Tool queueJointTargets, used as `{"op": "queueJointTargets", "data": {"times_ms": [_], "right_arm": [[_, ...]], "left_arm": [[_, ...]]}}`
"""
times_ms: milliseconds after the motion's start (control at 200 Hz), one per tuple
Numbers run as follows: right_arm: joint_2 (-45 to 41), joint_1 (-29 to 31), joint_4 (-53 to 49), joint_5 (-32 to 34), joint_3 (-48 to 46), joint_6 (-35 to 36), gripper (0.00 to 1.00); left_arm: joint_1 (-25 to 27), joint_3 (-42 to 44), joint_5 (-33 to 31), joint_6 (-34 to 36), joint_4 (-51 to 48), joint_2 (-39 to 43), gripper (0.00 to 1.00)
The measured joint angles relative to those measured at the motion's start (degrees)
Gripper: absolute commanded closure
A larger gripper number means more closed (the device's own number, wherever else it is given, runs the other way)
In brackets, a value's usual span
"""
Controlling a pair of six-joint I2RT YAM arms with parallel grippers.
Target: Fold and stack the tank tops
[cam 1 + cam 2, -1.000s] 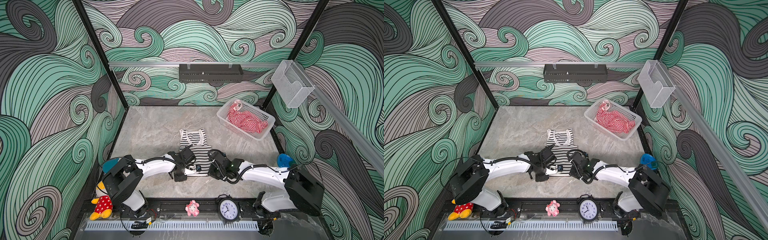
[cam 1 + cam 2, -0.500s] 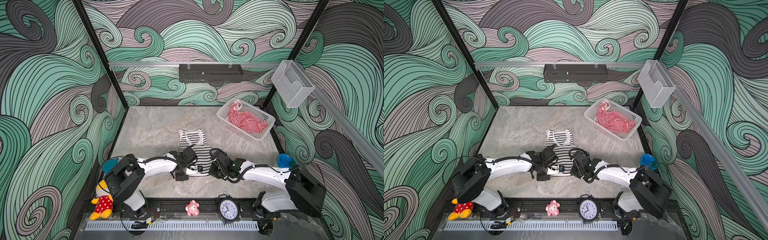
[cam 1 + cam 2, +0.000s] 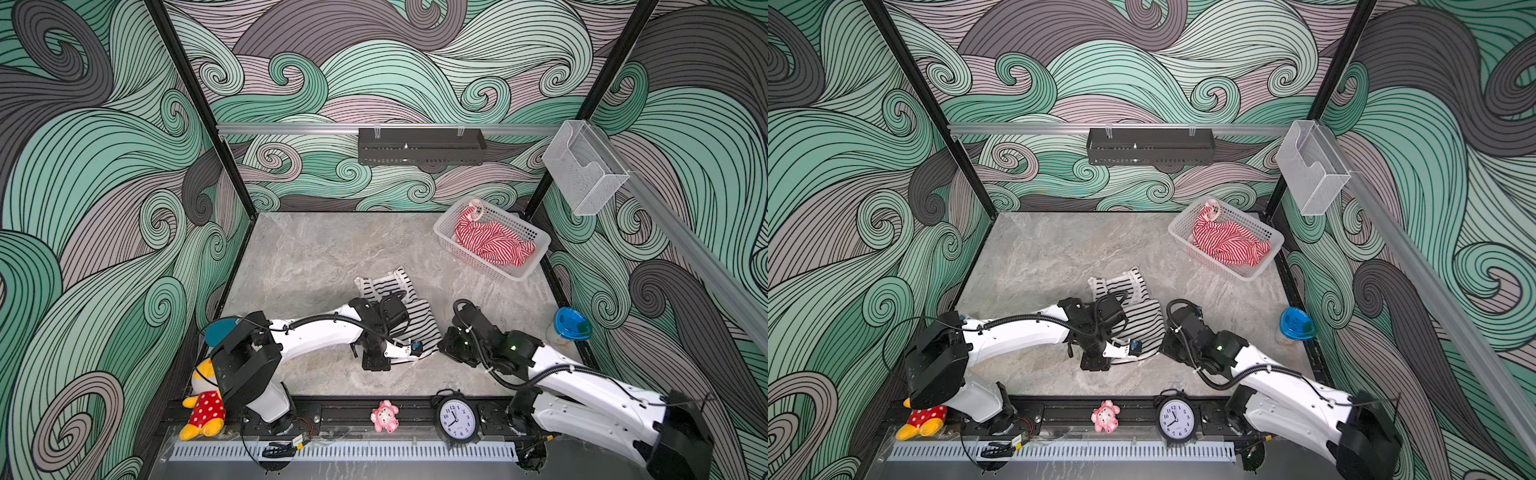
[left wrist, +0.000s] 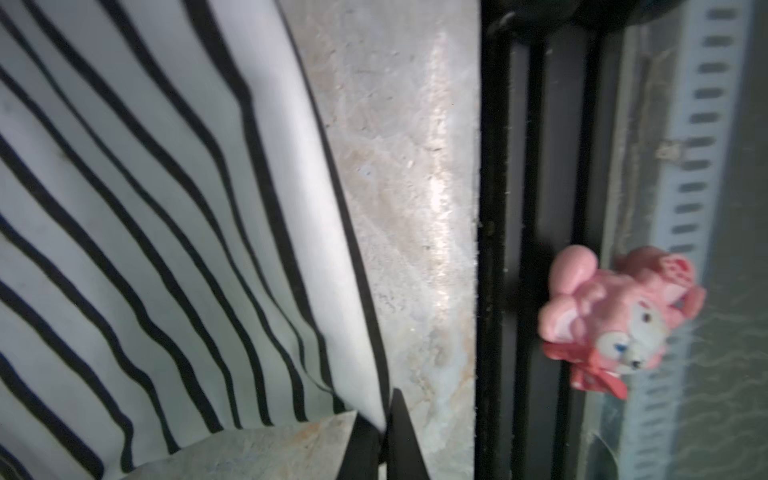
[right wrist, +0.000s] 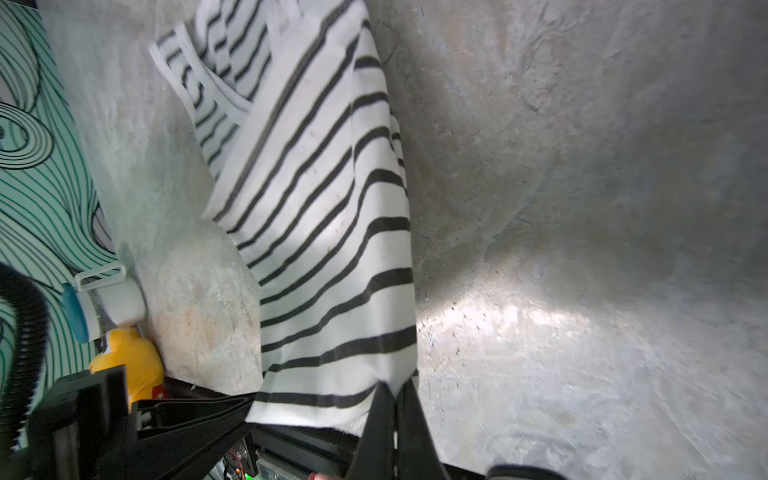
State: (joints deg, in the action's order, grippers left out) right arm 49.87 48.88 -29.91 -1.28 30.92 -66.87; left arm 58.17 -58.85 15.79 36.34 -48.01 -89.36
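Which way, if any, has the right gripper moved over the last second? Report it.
Yes. The right gripper, shut on the black-and-white tank top, shifted right, toward the blue-lidded jar.

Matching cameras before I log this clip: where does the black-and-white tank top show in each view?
In a top view: the black-and-white tank top shows at centre, between both arms.
In a top view: the tank top is central again.
Left wrist: close up, filling much of the picture, hem pinched in the left end effector.
Right wrist: close up, a corner pinched in the right end effector.
Shared landmark: the marble tabletop under it.
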Motion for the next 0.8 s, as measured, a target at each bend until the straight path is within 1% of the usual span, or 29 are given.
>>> {"op": "queueJointTargets", "data": {"times_ms": [120,220,346,461,606,671,801], "right_arm": [[-7.52,0.0,-6.47,0.15,0.26,-0.04,1.0],[-10.95,0.0,-12.52,0.48,2.56,-0.07,1.0],[-11.45,-0.09,-17.51,1.6,8.02,0.35,1.0],[-8.33,-0.9,-20.06,2.49,14.4,2.08,1.0],[-0.17,-3.41,-21.14,2.4,22.43,5.99,1.0],[3.91,-5.27,-20.87,2.21,25.03,8.09,1.0],[11.06,-9.84,-19.78,0.68,28.15,11.93,1.0]], "left_arm": [[3.1,-2.95,4.37,0.33,-3.52,0.76,1.0],[4.83,-6.01,7.43,0.39,-6.08,1.31,1.0],[5.44,-10.29,9.86,0.28,-8.9,1.7,1.0],[5.16,-12.41,10.21,0.24,-10.29,2.71,1.0],[2.14,-12.63,9.99,0.2,-10.1,4.13,1.0],[-0.74,-12.48,9.73,0.13,-9.51,4.76,1.0],[-8.17,-11.43,8.46,0.04,-6.49,5.64,1.0]]}}
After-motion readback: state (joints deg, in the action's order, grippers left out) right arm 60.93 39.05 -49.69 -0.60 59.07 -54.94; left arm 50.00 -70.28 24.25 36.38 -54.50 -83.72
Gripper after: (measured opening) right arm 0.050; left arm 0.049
